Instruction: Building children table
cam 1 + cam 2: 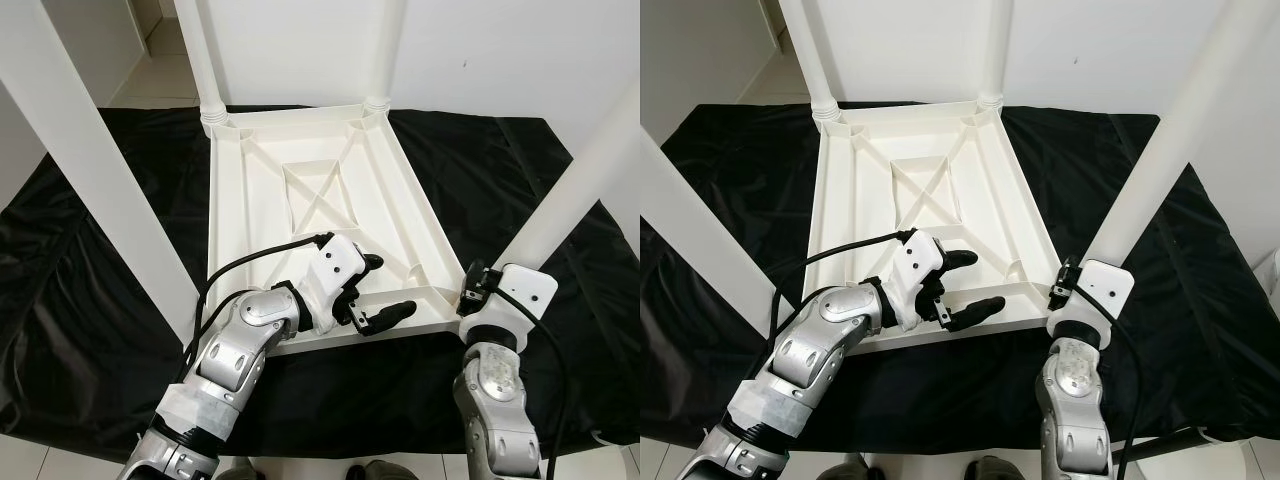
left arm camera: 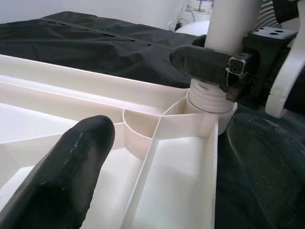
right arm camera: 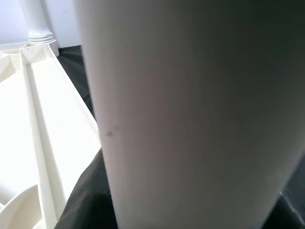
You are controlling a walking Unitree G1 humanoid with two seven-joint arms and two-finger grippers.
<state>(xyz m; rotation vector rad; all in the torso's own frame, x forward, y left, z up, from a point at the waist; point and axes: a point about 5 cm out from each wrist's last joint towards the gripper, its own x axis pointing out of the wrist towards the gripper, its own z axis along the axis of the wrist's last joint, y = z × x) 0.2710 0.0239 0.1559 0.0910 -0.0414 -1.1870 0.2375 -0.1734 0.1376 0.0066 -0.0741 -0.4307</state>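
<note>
Upside-down white table top (image 1: pixel 320 190) lying on the black sheet (image 1: pixel 90 260) w/ legs standing up from its corners; you're working the near right corner.

Your left gripper (image 1: pixel 378 290) is hovering over the near edge of the table top, fingers spread wide & holding nothing – one finger (image 1: pixel 392 314) is pointing along the front rim, the other sitting just above the inner ribs. Your right gripper (image 1: pixel 470 283) is sitting at the base of the near right leg (image 1: pixel 580 180), right where it's meeting the corner socket; the left wrist view is showing a black finger (image 2: pixel 202 62) pressing against that leg just above the ribbed collar, so it's looking clamped on the leg. Far legs (image 1: pixel 200 50) are standing in both back corners, and the near left leg (image 1: pixel 110 170) is rising beside your left arm.
</note>
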